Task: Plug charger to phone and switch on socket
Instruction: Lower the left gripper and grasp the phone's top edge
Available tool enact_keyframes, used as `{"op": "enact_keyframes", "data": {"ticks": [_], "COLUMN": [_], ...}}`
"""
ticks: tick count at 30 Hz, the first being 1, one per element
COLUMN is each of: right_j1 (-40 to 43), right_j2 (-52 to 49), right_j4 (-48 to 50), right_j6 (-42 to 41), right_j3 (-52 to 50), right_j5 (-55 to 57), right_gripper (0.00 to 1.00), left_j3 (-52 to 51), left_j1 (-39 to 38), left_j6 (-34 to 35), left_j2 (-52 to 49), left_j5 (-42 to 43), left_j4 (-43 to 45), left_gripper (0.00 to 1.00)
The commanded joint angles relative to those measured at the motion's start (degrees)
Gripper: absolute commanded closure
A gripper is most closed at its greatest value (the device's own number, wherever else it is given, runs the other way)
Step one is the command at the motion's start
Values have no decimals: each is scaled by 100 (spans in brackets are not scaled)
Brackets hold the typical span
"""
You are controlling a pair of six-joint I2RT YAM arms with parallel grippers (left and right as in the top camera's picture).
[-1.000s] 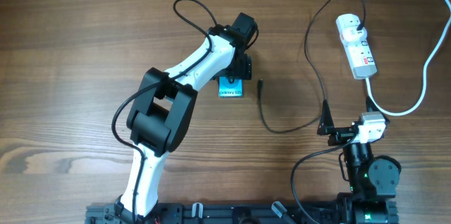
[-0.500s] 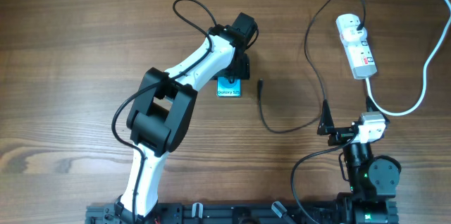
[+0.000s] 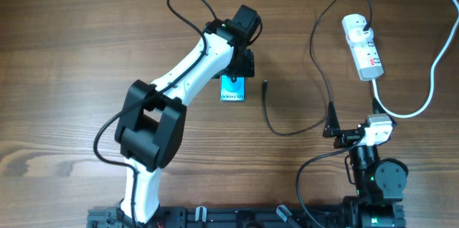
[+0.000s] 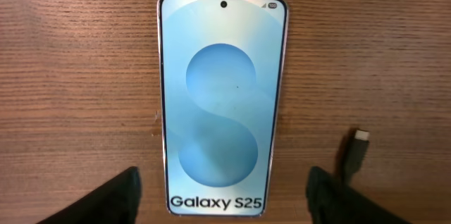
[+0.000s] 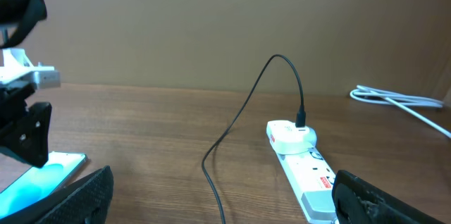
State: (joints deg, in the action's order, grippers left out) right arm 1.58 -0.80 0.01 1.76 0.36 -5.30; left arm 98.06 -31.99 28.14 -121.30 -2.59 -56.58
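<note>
The phone [image 3: 233, 88] lies flat on the wood table, cyan screen up, with "Galaxy S25" at its near end. It fills the left wrist view [image 4: 223, 104]. My left gripper [image 3: 237, 69] hovers over the phone's far end, open, with its fingers [image 4: 223, 203] wide on either side and not touching. The charger's plug tip [image 3: 265, 83] lies loose just right of the phone, also in the left wrist view [image 4: 359, 146]. Its black cable [image 3: 313, 41] loops to an adapter on the white socket strip [image 3: 362, 47]. My right gripper [image 3: 334, 123] is open and empty, well short of the strip [image 5: 310, 171].
A thick white cord [image 3: 432, 77] runs from the strip's near end to the back right corner, also in the right wrist view [image 5: 402, 101]. The black cable's loop [image 3: 283, 130] lies between the phone and my right gripper. The left arm crosses the table's middle left.
The left arm's elbow has swung left, and its gripper has shifted slightly toward the far side. More of the phone shows, and it now lies straighter. The right arm has not moved.
</note>
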Motion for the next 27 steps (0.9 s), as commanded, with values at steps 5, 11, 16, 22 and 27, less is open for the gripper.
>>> {"op": "enact_keyframes", "data": {"ticks": [5,11,16,22,27], "right_j1": [-28,-28,-28,-28,-28], "right_j2": [26,26,26,26,26], "right_j4": [13,13,13,13,13], "right_j6": [-42,-39,-39,-39,-42], "right_j3": [-7,-7,-7,-7,-7], "right_j5": [59,59,59,59,59], "right_gripper": [1,0,0,0,0], "left_j3": [-39,-57,-57,-57,-59], "left_j1": [0,0,0,0,-4], "left_j6": [79,-341,-369,-192,-245], "left_j2": [-35,-433,-675,-905,-979], "left_j5": [55,-114,-138,-295,-133], "left_j4": [184,586,551,339,289], "left_gripper": [0,0,0,0,15]}}
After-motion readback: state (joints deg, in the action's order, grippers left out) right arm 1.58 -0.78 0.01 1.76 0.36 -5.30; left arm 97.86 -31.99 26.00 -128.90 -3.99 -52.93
